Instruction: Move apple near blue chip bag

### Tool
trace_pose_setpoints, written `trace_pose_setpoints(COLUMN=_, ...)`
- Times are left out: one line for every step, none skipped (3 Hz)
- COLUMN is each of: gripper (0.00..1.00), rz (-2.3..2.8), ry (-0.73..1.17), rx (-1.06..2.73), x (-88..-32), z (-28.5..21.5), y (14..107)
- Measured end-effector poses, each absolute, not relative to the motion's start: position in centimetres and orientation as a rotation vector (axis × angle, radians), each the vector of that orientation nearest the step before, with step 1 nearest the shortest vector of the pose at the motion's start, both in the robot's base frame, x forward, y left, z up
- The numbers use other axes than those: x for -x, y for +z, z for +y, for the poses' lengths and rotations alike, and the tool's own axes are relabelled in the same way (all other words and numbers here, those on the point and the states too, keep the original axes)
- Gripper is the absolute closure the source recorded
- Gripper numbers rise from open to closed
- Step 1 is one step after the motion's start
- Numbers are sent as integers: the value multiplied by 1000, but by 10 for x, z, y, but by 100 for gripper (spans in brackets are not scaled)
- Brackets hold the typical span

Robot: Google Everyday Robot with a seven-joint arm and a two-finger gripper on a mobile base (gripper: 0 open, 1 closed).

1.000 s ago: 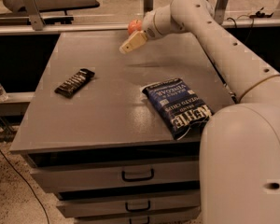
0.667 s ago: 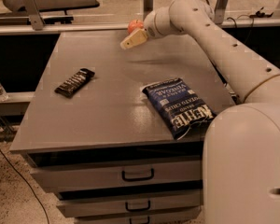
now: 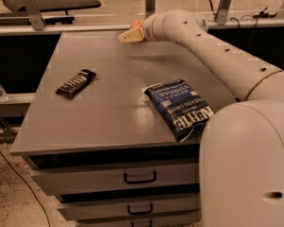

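The apple [image 3: 136,23] shows as a small orange-red patch at the far edge of the table, mostly hidden behind my gripper. My gripper [image 3: 130,35] is at the far middle of the table, right at the apple; it is open and does not hold the apple. The blue chip bag [image 3: 179,107] lies flat near the table's front right edge, far from the apple and the gripper. My arm reaches from the right across the space above the bag.
A black-brown candy bar wrapper [image 3: 75,83] lies on the left of the grey table [image 3: 109,117]. Drawers [image 3: 139,177] sit below the front edge. A rail and glass partition run behind the far edge. My robot body [image 3: 248,164] fills the lower right.
My gripper has shifted a little toward the table's far edge, staying at the apple. The chip bag and the candy bar wrapper have not moved.
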State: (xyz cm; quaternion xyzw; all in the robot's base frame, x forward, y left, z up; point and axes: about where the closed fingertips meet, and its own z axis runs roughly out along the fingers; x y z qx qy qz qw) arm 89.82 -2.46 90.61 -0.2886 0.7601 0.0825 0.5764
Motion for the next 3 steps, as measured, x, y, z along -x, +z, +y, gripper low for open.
trace_pose_setpoints(gripper=0, rz=1772, ry=263, rx=575, x=-918, z=-20, y=896)
trace_pose_setpoints(gripper=0, rz=1754, ry=301, rx=540, x=-942, z=-16, y=892)
trace_pose_setpoints(gripper=0, rz=1750, ry=309, rx=527, x=-962, z=-18, y=891)
